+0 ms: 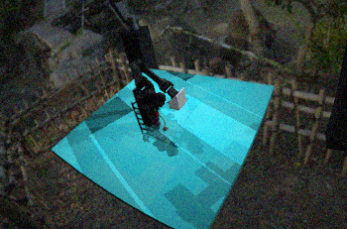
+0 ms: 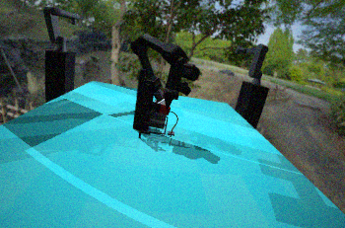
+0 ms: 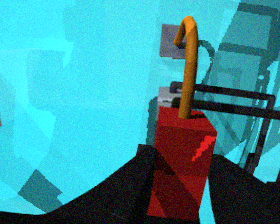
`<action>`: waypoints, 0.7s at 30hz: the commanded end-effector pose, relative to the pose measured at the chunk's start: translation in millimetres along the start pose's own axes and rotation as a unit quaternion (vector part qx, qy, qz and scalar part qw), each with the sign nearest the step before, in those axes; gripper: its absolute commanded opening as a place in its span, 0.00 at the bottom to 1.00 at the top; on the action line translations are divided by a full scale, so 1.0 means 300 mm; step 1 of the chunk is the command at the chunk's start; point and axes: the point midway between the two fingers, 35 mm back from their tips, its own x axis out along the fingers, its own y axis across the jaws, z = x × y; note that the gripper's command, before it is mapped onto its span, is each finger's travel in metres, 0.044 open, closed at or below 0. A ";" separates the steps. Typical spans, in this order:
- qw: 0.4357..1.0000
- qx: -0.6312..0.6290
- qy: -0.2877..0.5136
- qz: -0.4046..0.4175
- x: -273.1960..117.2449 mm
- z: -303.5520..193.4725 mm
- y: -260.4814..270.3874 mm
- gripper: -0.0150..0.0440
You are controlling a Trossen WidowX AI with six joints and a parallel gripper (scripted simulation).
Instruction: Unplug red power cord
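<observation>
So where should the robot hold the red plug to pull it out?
By the blocky red plug itself, one finger on each flat side, coming from the end away from the orange cord. The flat faces give the pads a firm hold, while the thin cord curves and would likely bend. The gripper is already shut on the plug this way.

Red plug [image 3: 180,162] — upright, orange cord [image 3: 188,66]
</observation>
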 end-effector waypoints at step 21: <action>1.000 -0.001 -0.027 -0.003 -0.012 0.093 -0.011 0.83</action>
